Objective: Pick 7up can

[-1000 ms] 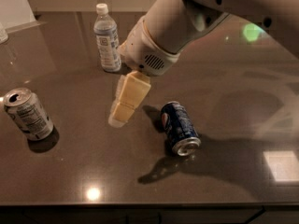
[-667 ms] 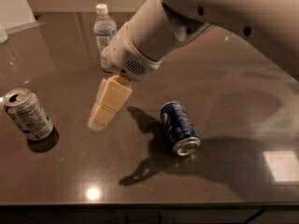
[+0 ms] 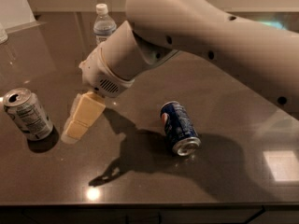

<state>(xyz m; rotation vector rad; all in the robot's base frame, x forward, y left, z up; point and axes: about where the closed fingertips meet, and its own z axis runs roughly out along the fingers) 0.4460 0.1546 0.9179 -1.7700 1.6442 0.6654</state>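
Note:
The 7up can (image 3: 28, 114) stands upright near the left edge of the dark table, a silver can with a white nutrition panel and an open top. My gripper (image 3: 80, 120) hangs from the large white arm just to the right of the can, low over the table and apart from it by a small gap. It holds nothing that I can see.
A dark blue Pepsi can (image 3: 180, 128) lies on its side right of centre. A clear plastic bottle with a white cap (image 3: 103, 24) stands at the back, partly behind my arm. The table's front edge (image 3: 149, 204) runs along the bottom.
My arm and gripper have swung left across the table, from near the Pepsi can to close beside the 7up can. The cans and bottle have not moved.

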